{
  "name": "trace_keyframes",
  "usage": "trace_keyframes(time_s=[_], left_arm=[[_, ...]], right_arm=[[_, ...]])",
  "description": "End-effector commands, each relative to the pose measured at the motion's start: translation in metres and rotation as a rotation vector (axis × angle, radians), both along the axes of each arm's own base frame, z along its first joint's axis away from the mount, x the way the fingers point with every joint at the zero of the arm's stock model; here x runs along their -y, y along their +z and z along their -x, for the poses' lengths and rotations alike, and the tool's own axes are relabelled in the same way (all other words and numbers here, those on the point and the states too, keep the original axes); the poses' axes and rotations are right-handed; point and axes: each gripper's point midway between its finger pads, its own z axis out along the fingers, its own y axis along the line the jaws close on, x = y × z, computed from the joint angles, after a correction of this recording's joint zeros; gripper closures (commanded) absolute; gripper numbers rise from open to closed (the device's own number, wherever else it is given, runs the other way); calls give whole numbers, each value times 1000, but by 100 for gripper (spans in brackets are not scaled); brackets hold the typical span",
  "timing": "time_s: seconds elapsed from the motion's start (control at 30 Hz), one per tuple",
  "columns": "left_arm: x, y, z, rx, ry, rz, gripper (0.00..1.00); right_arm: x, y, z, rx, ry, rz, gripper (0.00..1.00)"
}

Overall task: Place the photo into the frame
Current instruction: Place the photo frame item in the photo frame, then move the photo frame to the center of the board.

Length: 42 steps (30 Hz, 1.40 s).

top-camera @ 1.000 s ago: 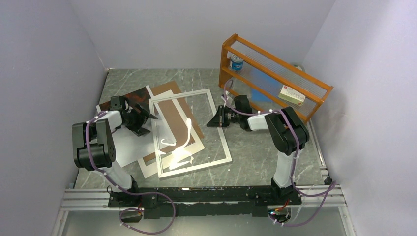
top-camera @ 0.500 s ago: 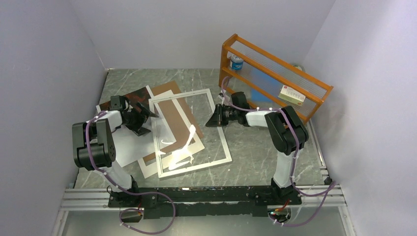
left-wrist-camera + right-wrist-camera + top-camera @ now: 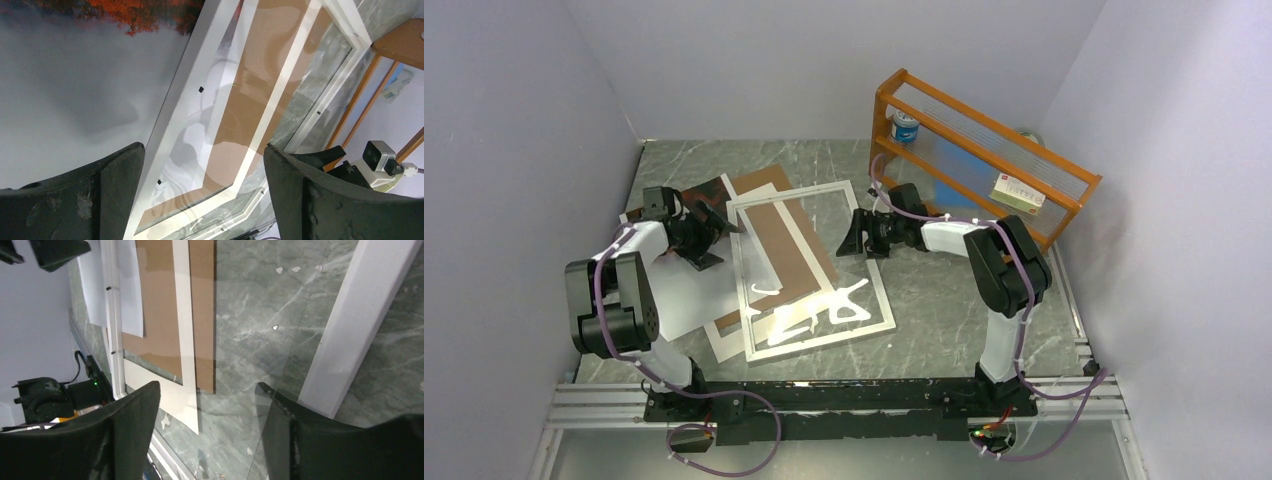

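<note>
The grey marbled surface [image 3: 944, 300] sits inside pale walls, with an orange rack [image 3: 984, 150] at the upper right of the top view. The photo [image 3: 686, 296] lies flat at centre left. Its long axis runs from top to bottom of that view, leaning a little to the right as it comes down, with the red foliage end toward the top and the pale misty end toward the bottom. My left end effector [image 3: 720, 226] hovers at the photo's right edge, fingers spread wide with nothing between them, so I judge this arm much the nearer for a pick. The frame [image 3: 879, 290] lies just to the right of the photo on a nearly parallel long axis. Its left border appears to overlap the photo's right edge, and a brown board [image 3: 786, 245] shows through its opening. My right end effector [image 3: 856, 240] sits at the frame's upper right border, fingers apart and gripping nothing. As I read it, the photo must travel right, lengthwise alignment kept.
</note>
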Motion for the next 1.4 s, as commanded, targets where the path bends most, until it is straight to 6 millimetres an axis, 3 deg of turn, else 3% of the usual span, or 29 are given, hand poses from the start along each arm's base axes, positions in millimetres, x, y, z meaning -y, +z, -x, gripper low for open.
trace_keyframes(time_s=[0.0, 0.17, 0.33, 0.43, 0.6, 1.03, 1.23, 1.37], left_arm=[[-7, 27, -7, 59, -6, -56, 6], [-9, 35, -5, 52, 6, -69, 6], [-12, 35, -1, 33, 1, -93, 6], [-14, 31, 2, 18, -4, -105, 6], [-12, 22, 6, 2, -26, -105, 6], [5, -10, 19, -73, -78, -6, 8], [12, -20, 27, -102, -99, 18, 9], [22, -23, 29, -108, -118, 57, 9]], right_arm=[[1, 31, -19, 68, -55, 55, 22], [6, 22, -10, 25, -87, 168, 10], [24, 19, -7, 9, -159, 280, 8], [36, 30, -8, 41, -193, 329, 10], [48, 36, -7, 73, -201, 387, 19], [56, -1, -19, 89, -174, 572, 39], [54, -18, -13, 72, -151, 632, 49], [55, -21, -7, 63, -138, 629, 61]])
